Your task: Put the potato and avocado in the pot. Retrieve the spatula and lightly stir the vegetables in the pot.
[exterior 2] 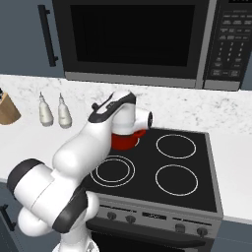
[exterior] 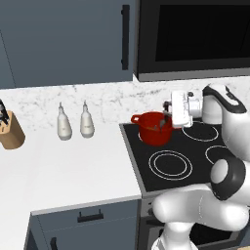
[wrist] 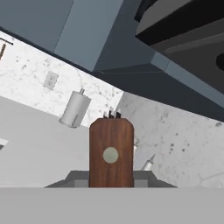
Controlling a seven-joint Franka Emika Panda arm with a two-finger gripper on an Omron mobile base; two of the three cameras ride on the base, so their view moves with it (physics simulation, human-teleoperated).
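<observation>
Just below my claw (exterior: 169, 112), on the far corner of the black glass cooktop (exterior: 180, 146), sits the pot (exterior: 155, 131): squat, round, glossy red, with a small handle jutting out on the side away from me. My hand lies nearly level above its rim, so the tool I carry slants down into the open mouth rather than dropping straight in. I judge that slant suits a gentle sweep around the inside wall.

My jaws are nearly closed and clamp the spatula (wrist: 111, 144) by its handle. In the hand view the handle is a flat slab of reddish-brown wood with a rounded end and a pale round rivet in its middle. It stands upright between my two dark fingertips (wrist: 78, 178). The blade end reaches down into the pot, and I cannot make out its shape from the base views.

The potato and avocado should lie inside the pot under my claw. I see only a dull smudge within the red wall, so I cannot tell one from the other or confirm both are there.

Well away from my claw, along the smooth white counter (exterior: 73, 166), two pale bottles (exterior: 64, 125) with narrow necks stand by the speckled marble backsplash.
</observation>
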